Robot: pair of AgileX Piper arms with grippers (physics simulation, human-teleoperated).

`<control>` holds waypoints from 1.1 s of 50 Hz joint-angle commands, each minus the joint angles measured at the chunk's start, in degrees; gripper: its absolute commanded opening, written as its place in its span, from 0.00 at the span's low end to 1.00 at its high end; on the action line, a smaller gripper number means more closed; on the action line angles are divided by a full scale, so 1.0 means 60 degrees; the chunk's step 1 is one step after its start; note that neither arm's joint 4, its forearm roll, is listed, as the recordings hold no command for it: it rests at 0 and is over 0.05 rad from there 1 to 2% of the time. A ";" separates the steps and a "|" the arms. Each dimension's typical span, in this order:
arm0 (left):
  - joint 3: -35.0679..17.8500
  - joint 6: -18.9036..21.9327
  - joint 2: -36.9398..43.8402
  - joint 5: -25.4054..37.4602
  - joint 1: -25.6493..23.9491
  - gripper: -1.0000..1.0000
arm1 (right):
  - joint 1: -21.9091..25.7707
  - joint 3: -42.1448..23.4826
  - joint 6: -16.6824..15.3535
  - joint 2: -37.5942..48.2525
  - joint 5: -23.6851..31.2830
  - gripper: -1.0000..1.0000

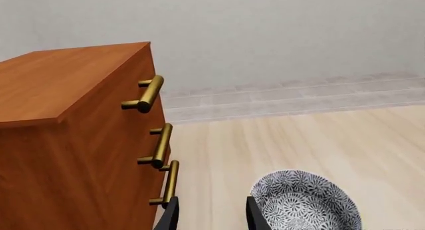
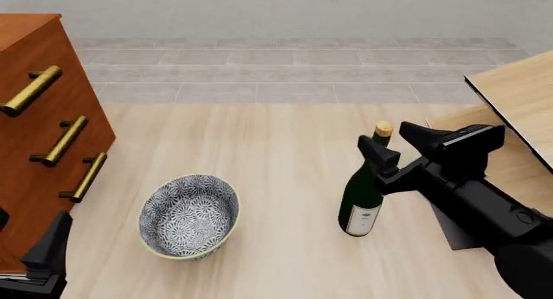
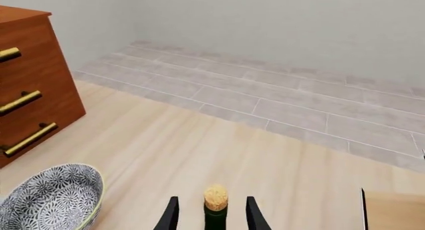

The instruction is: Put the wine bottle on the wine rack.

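Observation:
The dark green wine bottle (image 2: pixel 362 199) stands upright on the table right of centre, its tan cork (image 2: pixel 383 128) on top. In the right wrist view the cork (image 3: pixel 215 197) shows between my two fingertips, with a gap on each side. My right gripper (image 2: pixel 400 144) is open around the bottle's neck, just below the cork. The wine rack (image 2: pixel 521 95) is at the right edge, with tan slanted panels, dark edges and a black base (image 2: pixel 459 233). My left gripper (image 1: pixel 212 217) hangs open and empty near the front left corner, between the cabinet and the bowl.
A reddish-brown cabinet (image 2: pixel 35 137) with brass handles (image 2: pixel 67 141) fills the left side. A blue-and-white patterned bowl (image 2: pixel 190 215) sits left of the bottle and also appears as the bowl (image 1: pixel 305 202) in the left wrist view. A grey tiled strip runs along the far edge.

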 commanded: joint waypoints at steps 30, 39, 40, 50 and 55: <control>0.0000 0.0066 -0.0001 0.0062 0.0137 1.00 | -0.0012 -0.0038 0.0486 0.1273 -0.1116 1.00; 0.0000 0.0078 -0.0001 0.0052 0.0173 1.00 | -0.0081 -0.0009 0.0587 0.1291 -0.1154 0.00; 0.0000 0.0074 -0.0001 0.0048 0.0182 1.00 | -0.0094 -0.0011 0.0575 0.1296 -0.1147 0.00; 0.0000 0.0073 -0.0001 0.0025 0.0159 1.00 | -0.0182 0.0008 0.0551 0.1109 -0.1040 0.00; 0.0000 0.0052 -0.0001 0.0011 0.0156 1.00 | -0.0164 -0.0019 0.0490 0.0881 -0.0869 0.00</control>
